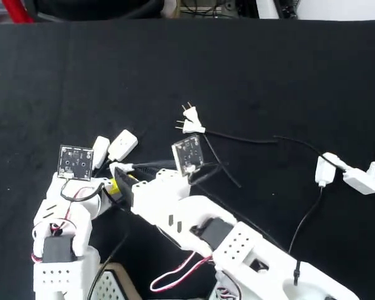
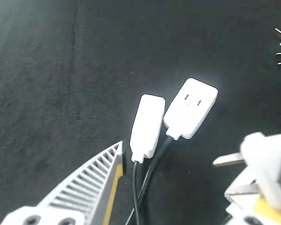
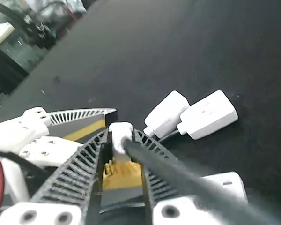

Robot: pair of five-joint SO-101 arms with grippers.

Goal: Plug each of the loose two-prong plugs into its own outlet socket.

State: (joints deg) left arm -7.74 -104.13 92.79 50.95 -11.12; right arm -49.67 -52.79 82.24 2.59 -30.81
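The right tool (image 3: 122, 141) is clamping a white plastic two-prong plug (image 3: 120, 131) with a black cord, holding it just beside the white rectangular plastic outlet socket with two slots (image 2: 191, 108), prongs apart from it. A second white plastic socket (image 2: 147, 126) is lying against that slotted socket. The left tool (image 1: 111, 185) is hovering near the slotted socket; whether it is apart or together I cannot tell. Two more white plugs (image 1: 191, 127) are lying on the black table (image 1: 269, 75), well apart from the slotted socket.

White plastic arms (image 1: 175, 206) carry black servos, red-and-white wires (image 1: 175, 275) and ribbed end effector fingers (image 3: 72, 171) (yellow-lined).
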